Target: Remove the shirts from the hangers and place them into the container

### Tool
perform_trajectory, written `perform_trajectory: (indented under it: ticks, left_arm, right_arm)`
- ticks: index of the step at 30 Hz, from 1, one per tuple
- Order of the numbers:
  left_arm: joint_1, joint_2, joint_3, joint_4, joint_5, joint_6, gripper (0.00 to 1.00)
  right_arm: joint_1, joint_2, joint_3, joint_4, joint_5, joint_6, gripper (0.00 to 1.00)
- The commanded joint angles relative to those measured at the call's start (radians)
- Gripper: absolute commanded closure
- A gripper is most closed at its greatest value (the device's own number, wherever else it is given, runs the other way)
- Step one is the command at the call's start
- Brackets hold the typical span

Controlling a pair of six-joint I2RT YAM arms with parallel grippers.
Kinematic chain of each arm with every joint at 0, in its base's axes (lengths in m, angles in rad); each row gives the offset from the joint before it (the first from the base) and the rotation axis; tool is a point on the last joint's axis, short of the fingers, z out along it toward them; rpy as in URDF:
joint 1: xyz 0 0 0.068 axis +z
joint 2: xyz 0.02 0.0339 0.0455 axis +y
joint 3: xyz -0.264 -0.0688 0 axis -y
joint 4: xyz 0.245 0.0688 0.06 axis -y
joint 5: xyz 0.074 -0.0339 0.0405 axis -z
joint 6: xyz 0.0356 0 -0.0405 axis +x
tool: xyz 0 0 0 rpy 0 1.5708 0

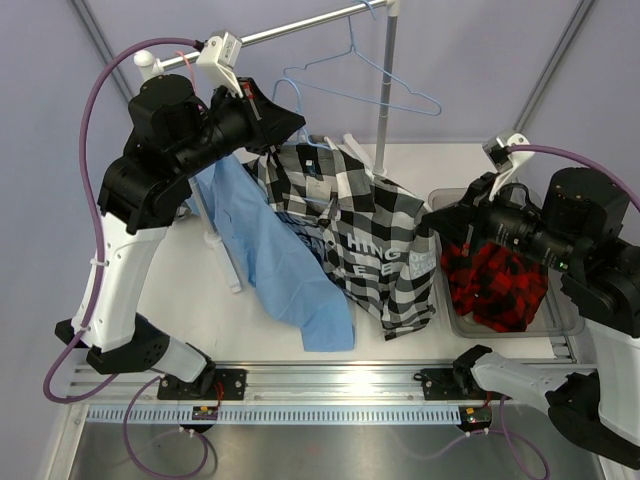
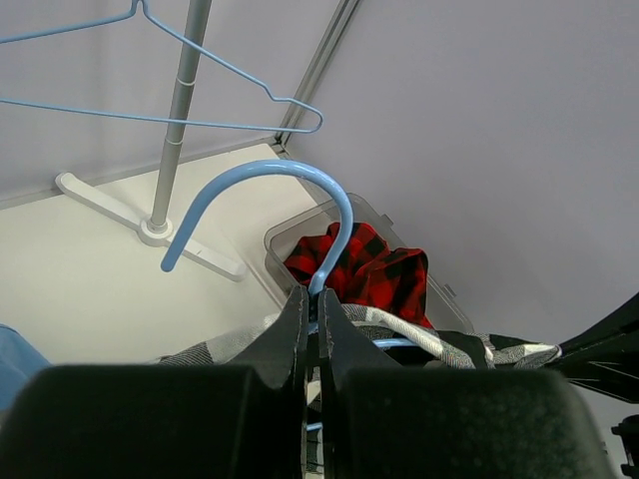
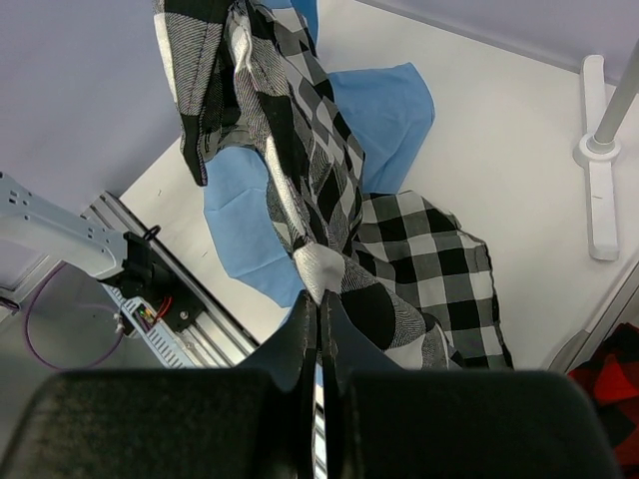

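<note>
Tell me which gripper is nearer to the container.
Right. The right gripper sits just left of the container, pinching the check shirt. The left gripper is far off to the left, up near the rail, holding a blue hanger.

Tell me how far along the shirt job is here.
Done: the red plaid shirt lies in the container, and an empty hanger hangs on the rail. In hand: the left pincer is shut on a blue hanger hook above the check shirt; the right pincer is shut on that shirt's cloth. Left: the check shirt and the light blue shirt are outside the container.
</note>
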Motion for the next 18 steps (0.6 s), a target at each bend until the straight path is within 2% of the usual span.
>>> perform_trajectory:
  ticks: [1, 4, 8, 12, 18]
  left_arm:
    - [0.024, -0.03, 0.02, 0.099, -0.012, -0.001, 1.0]
    - [0.029, -0.031, -0.006, 0.111, -0.032, 0.004, 1.0]
    - [0.059, -0.028, -0.047, 0.154, -0.032, -0.005, 1.0]
    - [0.09, -0.011, -0.055, 0.206, -0.003, -0.033, 1.0]
    - [0.099, 0.027, -0.012, 0.243, 0.035, -0.079, 1.0]
  right_arm:
    - [-0.004, -0.021, 0.008, -0.038, 0.017, 0.019, 1.0]
    - [-0.002, -0.041, 0.03, -0.061, 0.046, 0.039, 1.0]
    - [-0.004, -0.105, 0.054, -0.078, 0.184, 0.071, 1.0]
    - [-0.004, -0.127, 0.146, -0.216, 0.284, 0.074, 1.0]
    - [-0.004, -0.179, 0.186, -0.357, 0.359, 0.114, 1.0]
